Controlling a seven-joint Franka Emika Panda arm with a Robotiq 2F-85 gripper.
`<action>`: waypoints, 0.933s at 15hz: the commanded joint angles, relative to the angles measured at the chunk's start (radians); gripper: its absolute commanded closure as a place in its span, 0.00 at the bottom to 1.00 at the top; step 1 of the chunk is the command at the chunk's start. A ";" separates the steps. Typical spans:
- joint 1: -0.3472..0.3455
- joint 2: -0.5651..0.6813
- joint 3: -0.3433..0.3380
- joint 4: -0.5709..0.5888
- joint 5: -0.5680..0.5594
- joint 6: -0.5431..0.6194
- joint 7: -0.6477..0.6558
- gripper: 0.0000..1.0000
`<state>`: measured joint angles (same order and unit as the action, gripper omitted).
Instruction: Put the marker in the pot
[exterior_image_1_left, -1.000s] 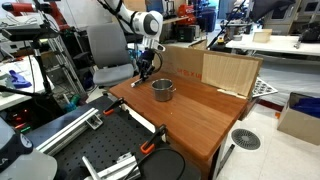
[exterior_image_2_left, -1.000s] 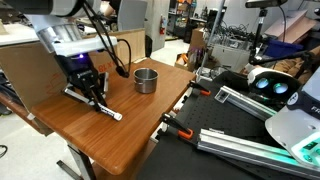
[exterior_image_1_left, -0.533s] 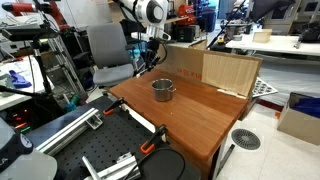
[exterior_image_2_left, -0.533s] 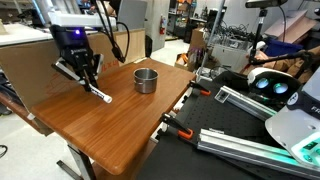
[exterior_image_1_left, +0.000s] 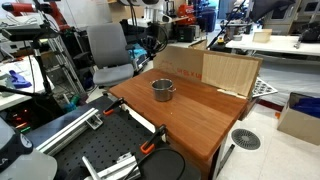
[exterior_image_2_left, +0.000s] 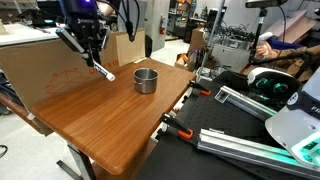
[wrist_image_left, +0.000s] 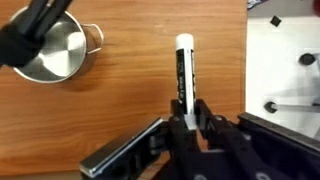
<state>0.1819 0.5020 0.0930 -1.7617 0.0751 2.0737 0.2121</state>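
marker lifted clear of the tabletop

at the left, the jaws stay clamped on the marker (exterior_image_2_left: 102, 71), now raised above the tabletop (exterior_image_2_left: 110, 125) it touched a second ago. to its right, lower down, the pot (exterior_image_2_left: 146, 80) sits empty. the carry across and the drop remain.

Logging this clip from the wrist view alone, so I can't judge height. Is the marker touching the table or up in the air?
Observer: Up in the air. The gripper holds the marker clear above the table.
Operator: How does it hang?
Observer: Tilted, with the white tip lowest and slanting toward the pot.
Operator: Is anything near the pot that I can't see?
Observer: Yes, a cardboard box stands on the table close beside it.
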 joint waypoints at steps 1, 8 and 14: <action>-0.022 -0.130 -0.011 -0.174 0.002 0.152 -0.029 0.95; -0.067 -0.264 -0.032 -0.394 -0.008 0.364 -0.060 0.95; -0.080 -0.345 -0.047 -0.553 -0.039 0.519 -0.061 0.95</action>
<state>0.1091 0.2181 0.0501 -2.2324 0.0600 2.5104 0.1579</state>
